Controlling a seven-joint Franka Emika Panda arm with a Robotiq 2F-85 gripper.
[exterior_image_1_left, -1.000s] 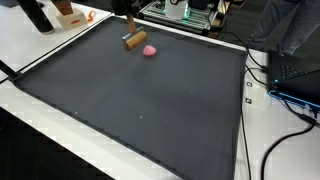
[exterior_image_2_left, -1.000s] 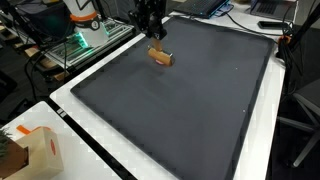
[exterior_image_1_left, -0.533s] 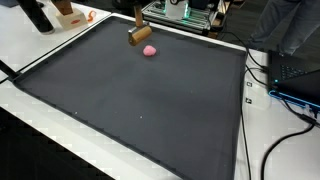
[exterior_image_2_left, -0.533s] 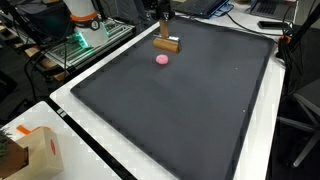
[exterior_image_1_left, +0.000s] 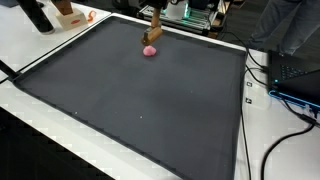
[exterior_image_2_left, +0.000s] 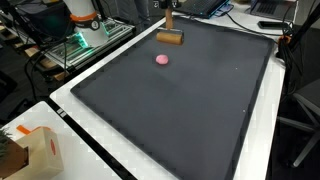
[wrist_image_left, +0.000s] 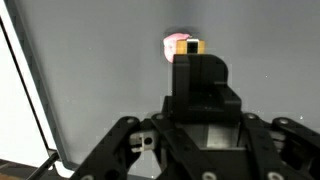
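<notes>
Ext view, tool (exterior_image_1_left: 154, 24): at far edge of dark surface (exterior_image_1_left: 150, 115), fingers closed on wooden cylinder with handle; cylinder hangs clear of surface.
Ext view, pink ball (exterior_image_1_left: 150, 50): lies on surface just in front of cylinder, not touching it.
Ext view, tool (exterior_image_2_left: 169, 24): comes down from top of pic, grips cylinder (exterior_image_2_left: 170, 39) from above; cylinder level, w/ long side across.
Ext view, ball (exterior_image_2_left: 161, 60): alone on surface (exterior_image_2_left: 180, 115), near cylinder, apart from it.
Wrist view, tool (wrist_image_left: 197, 62): dark body fills lower half; fingers close together, only a bit of cylinder (wrist_image_left: 197, 46) shows past them.
Wrist view, ball (wrist_image_left: 177, 45): on grey surface, right beside cylinder tip in pic.
</notes>
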